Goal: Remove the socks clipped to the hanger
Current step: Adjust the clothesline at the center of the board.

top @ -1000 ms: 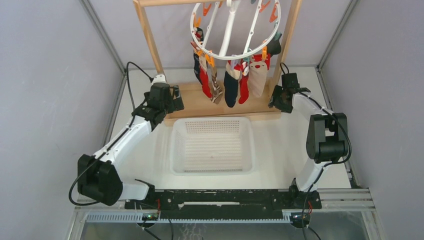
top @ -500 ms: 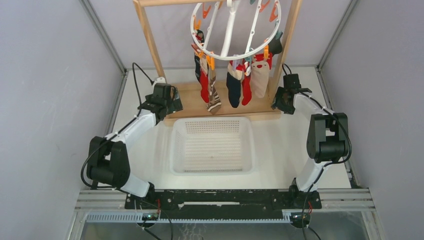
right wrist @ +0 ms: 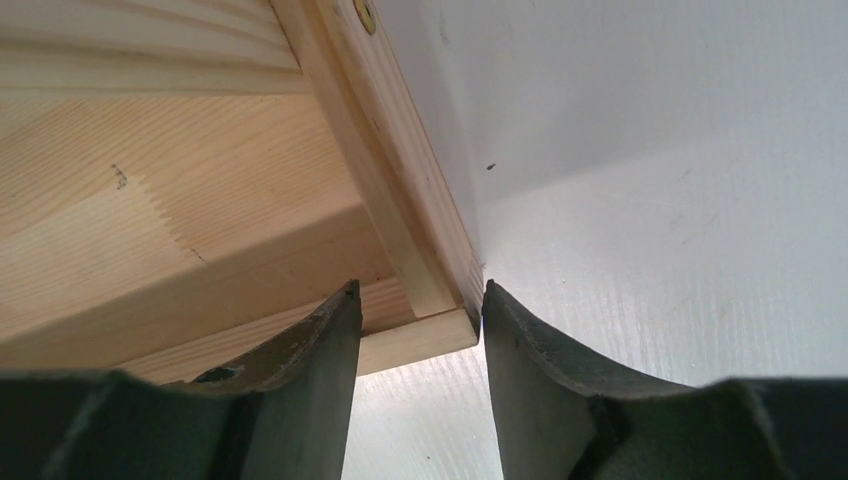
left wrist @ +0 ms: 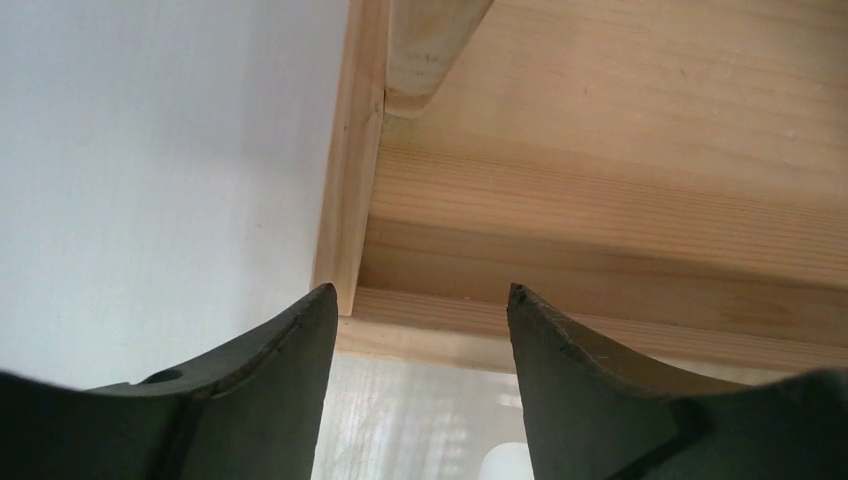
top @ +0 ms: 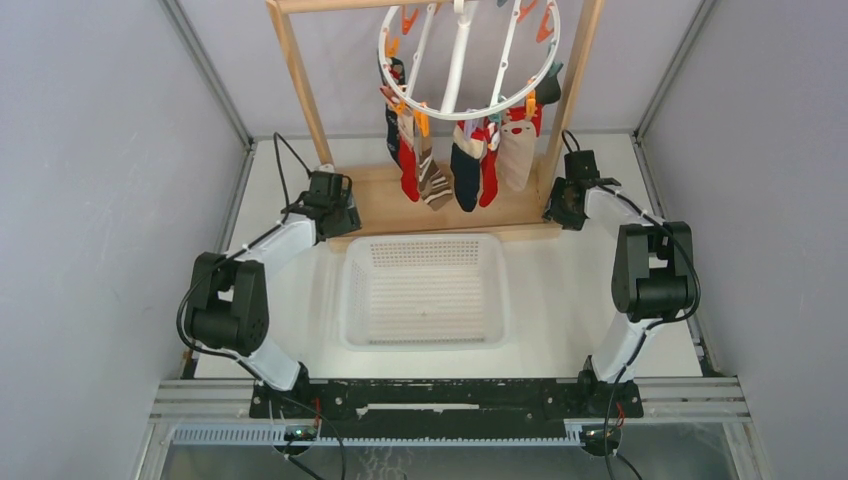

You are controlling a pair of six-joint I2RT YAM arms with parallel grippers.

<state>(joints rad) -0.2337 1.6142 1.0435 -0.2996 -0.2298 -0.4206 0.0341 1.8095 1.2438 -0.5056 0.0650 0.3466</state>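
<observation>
The hanger (top: 458, 117), a white ring with spokes and orange clips, hangs from the wooden rack. Several socks (top: 462, 170), red, navy, striped and cream, dangle from its near side. My left gripper (top: 345, 212) is low at the front left corner of the rack's wooden base (left wrist: 600, 150), well below the socks. The left gripper (left wrist: 420, 292) is open and holds nothing. My right gripper (top: 556, 208) is at the base's front right corner. The right gripper (right wrist: 420, 288) is open with the corner rail (right wrist: 440, 300) between its fingertips. Neither wrist view shows the socks or the hanger.
A white perforated basket (top: 425, 243) sits on the table just in front of the rack's base (top: 385, 205). The rack's upright posts (top: 297, 75) stand at either side of the hanger. Grey walls close in the left, right and back.
The left arm's elbow has moved forward and inward and come down while its gripper stayed by the base's left corner. The hanger and socks swayed slightly. The right arm hardly moved.
</observation>
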